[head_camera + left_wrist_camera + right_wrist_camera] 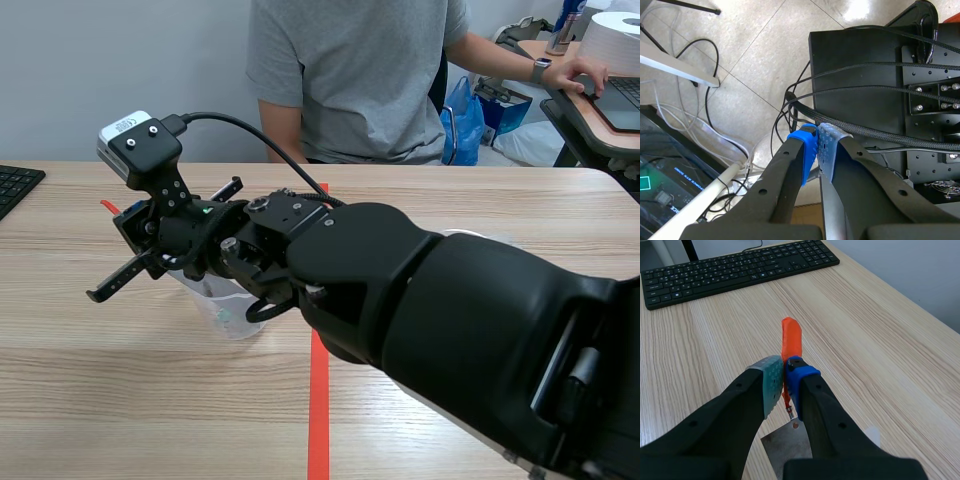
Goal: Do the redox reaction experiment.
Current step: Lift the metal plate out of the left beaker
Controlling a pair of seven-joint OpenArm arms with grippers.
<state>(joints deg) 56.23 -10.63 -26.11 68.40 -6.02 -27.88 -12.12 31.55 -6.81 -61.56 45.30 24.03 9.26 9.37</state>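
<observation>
Now the right gripper [785, 377] pinches the orange handle of a spatula [791, 340], and a bump could tip the cup [222, 308] at 5 o'clock.

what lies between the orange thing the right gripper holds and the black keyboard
Nothing; in the right wrist view, the bare table runs from the orange thing to the keyboard.

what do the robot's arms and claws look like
The right arm is bulky, rounded, glossy black; a white-and-black camera with a black cable sits at its wrist. The right claw and left claw each have two thick black fingers with dotted pads: grey-green and blue on the right, blue and pale on the left.
</observation>
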